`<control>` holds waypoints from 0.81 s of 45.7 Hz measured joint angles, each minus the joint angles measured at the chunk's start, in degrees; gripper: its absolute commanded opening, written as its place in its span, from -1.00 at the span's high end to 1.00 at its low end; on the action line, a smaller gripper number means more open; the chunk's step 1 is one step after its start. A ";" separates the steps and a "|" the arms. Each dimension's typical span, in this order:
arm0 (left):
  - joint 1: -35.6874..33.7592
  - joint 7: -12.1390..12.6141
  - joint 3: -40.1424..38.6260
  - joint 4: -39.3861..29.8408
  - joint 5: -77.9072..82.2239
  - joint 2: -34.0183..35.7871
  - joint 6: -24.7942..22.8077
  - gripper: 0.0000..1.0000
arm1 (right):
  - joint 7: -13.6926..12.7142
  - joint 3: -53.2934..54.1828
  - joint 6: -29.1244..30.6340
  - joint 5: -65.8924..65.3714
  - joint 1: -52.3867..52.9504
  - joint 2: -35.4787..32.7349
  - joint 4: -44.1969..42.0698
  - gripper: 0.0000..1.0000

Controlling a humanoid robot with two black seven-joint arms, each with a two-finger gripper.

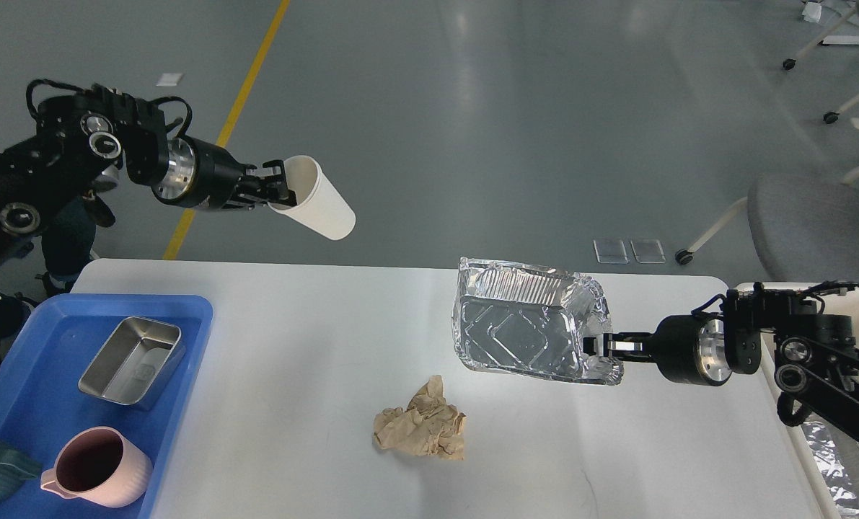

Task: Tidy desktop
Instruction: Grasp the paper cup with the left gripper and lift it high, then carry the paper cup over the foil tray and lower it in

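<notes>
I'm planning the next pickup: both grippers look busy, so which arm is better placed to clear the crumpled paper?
Probably right. The right gripper, shut on the foil tray, sits low over the desktop, near the crumpled paper. The left gripper holds the cup high above the desktop. Either must unload first.

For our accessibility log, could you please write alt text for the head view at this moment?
Over the white desktop, the left gripper holds a tilted white paper cup high up, while the right gripper grips a crumpled foil tray. A brown paper wad lies on the desktop; a blue tray holds a metal tin and mugs.
</notes>
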 measured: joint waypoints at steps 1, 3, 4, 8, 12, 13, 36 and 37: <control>-1.04 0.16 -0.01 0.00 -0.41 -0.02 -0.61 1.00 | -0.01 -0.03 0.03 0.00 0.01 0.06 0.00 1.00; -3.24 0.62 0.08 0.00 -1.51 -0.22 -1.79 1.00 | -0.03 -0.07 0.08 0.02 0.06 0.17 -0.02 1.00; -4.18 0.90 0.21 0.00 -2.03 -0.32 -2.20 1.00 | -0.03 -0.10 0.09 0.04 0.10 0.20 -0.04 1.00; -7.58 2.75 0.66 0.25 -4.34 -1.24 -3.16 1.00 | -0.05 -0.20 0.10 0.09 0.20 0.24 -0.12 1.00; -11.17 4.45 0.96 0.88 -6.68 -3.42 -3.41 1.00 | -0.05 -0.36 0.14 0.10 0.26 0.25 -0.15 1.00; -11.88 4.64 1.02 1.01 -7.05 -3.95 -3.43 1.00 | -0.05 -0.40 0.16 0.10 0.26 0.25 -0.16 1.00; -20.42 5.60 1.24 7.34 -8.07 -24.15 -3.48 1.00 | -0.13 -2.33 0.22 0.05 0.60 0.55 -0.46 1.00; -20.46 5.70 1.30 7.63 -8.03 -24.97 -3.48 1.00 | -0.14 -2.39 0.24 0.02 0.68 0.66 -0.51 1.00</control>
